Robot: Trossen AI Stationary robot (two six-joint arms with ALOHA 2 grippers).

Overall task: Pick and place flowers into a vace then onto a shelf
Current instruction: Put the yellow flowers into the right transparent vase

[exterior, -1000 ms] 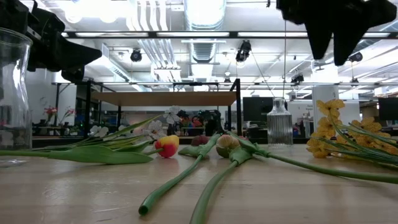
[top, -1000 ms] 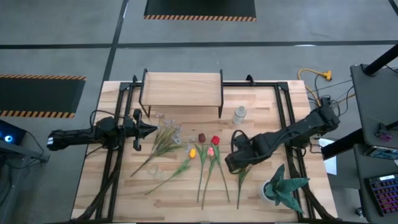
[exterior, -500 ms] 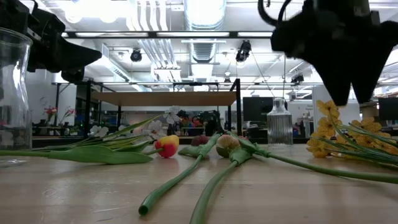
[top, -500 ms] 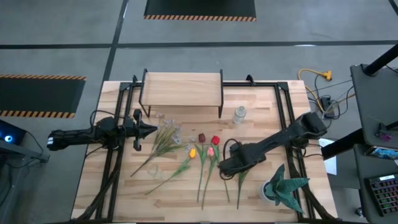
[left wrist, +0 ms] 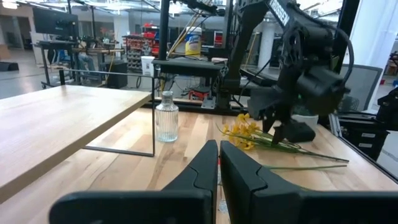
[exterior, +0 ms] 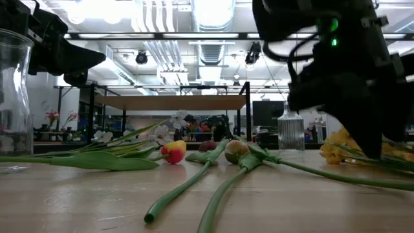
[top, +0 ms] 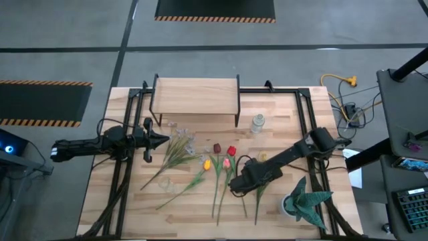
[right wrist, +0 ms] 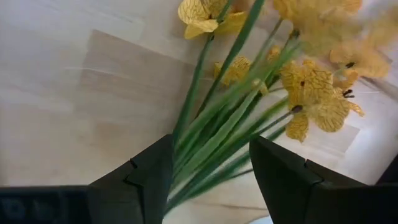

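Low at the table's four o'clock, the right gripper [right wrist: 208, 171] spreads its dark fingers wide around the green stems of the yellow-bloomed bunch [right wrist: 292, 74], gripping nothing yet. Its long axis runs from blooms at twelve to stems at six. Left gripper [top: 162, 139], at nine o'clock, is pinched closed, empty.

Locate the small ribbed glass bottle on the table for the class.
In the high view the small ribbed glass bottle stands upright toward the table's right, just beyond the shelf's right legs and behind the tulips.
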